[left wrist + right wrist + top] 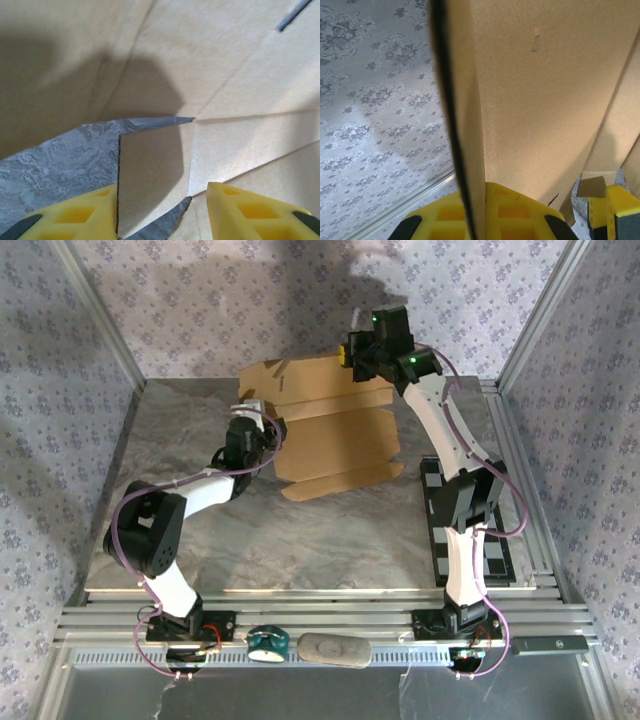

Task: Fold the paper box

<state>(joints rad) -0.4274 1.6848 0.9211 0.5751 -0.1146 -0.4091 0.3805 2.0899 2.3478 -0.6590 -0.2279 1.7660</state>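
Right wrist view has the right claw [476,220] clenched on the raised far panel [545,100] of the box [330,430]. The left claw [162,215] is released, straddling a side flap [150,175]. The walls are probably being stood up. Next, that flap needs pinching and folding inward. The box lies by the far edge of the surface [300,540], long axis far-to-near, far end tilted up.

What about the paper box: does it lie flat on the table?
No, the right pincer holds the far panel of the paper box raised above the table.
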